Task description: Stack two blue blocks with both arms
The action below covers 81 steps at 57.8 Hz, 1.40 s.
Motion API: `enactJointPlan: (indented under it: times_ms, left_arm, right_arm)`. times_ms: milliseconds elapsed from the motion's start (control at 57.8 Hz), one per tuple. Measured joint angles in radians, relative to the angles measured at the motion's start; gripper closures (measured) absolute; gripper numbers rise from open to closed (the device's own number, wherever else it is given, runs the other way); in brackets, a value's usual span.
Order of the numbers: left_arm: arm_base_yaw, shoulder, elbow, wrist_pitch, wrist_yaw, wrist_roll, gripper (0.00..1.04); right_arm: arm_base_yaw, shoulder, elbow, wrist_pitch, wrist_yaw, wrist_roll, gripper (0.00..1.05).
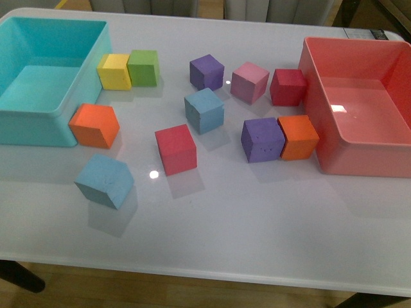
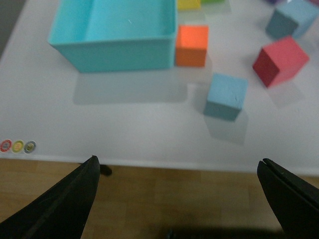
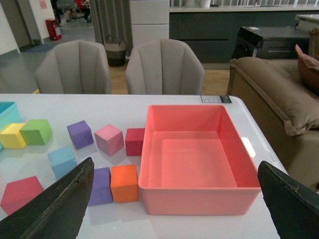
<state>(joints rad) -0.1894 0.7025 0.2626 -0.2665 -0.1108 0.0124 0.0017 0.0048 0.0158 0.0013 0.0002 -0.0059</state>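
White glossy table (image 1: 257, 231), cubes scattered between two bins. The first matte light sky-blue foam cube (image 1: 104, 181) sits alone towards the front left of the table, turned at an angle, just in front of an orange foam cube (image 1: 94, 125) that rests against the near corner of the large turquoise plastic bin (image 1: 38, 128). The second matte light sky-blue foam cube (image 1: 204, 110) stands mid-table, behind and to the right of a red foam cube (image 1: 175, 149) and in front of a purple foam cube (image 1: 207, 71). The two blue cubes are well apart, both flat on the table, unstacked. Neither arm shows in the front view. In the left wrist view, the left gripper (image 2: 177, 158) hangs at the table's front edge, black fingers spread wide and holding nothing, the first blue cube ahead of it. In the right wrist view, the right gripper (image 3: 175, 162) is likewise spread wide and empty, facing the coral-pink plastic bin (image 3: 194, 201).
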Motion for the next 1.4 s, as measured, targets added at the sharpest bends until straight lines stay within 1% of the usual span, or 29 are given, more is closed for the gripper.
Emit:
enactJointPlan:
  times_ms: [87, 190, 346, 433, 640, 830, 1055, 1401]
  left_arm:
    - [-0.039, 0.2, 0.033, 0.15, 0.005, -0.005, 0.09]
    - [-0.084, 0.412, 0.085, 0.286, 0.005, -0.004, 0.09]
    - [-0.159, 0.723, 0.182, 0.425, 0.032, 0.0, 0.09]
    - [-0.179, 0.848, 0.228, 0.465, 0.036, 0.008, 0.09]
    - [-0.173, 1.059, 0.322, 0.5, 0.044, 0.03, 0.09]
    - [-0.145, 1.167, 0.407, 0.498, 0.058, 0.06, 0.09]
    - [-0.095, 1.243, 0.487, 0.463, 0.09, 0.069, 0.09]
    - [-0.085, 1.331, 0.558, 0.433, 0.109, 0.105, 0.09]
  right_arm:
    - [0.0, 0.0, 0.0, 0.0, 0.0, 0.0, 0.09]
    - [0.0, 0.0, 0.0, 0.0, 0.0, 0.0, 0.09]
    - [0.0, 0.0, 0.0, 0.0, 0.0, 0.0, 0.09]
    - [0.0, 0.0, 0.0, 0.0, 0.0, 0.0, 0.09]
    - [0.0, 0.0, 0.0, 0.0, 0.0, 0.0, 0.09]
    - [0.0, 0.0, 0.0, 0.0, 0.0, 0.0, 0.09]
    - [0.0, 0.0, 0.0, 0.0, 0.0, 0.0, 0.09]
    - [0.0, 0.0, 0.0, 0.0, 0.0, 0.0, 0.09]
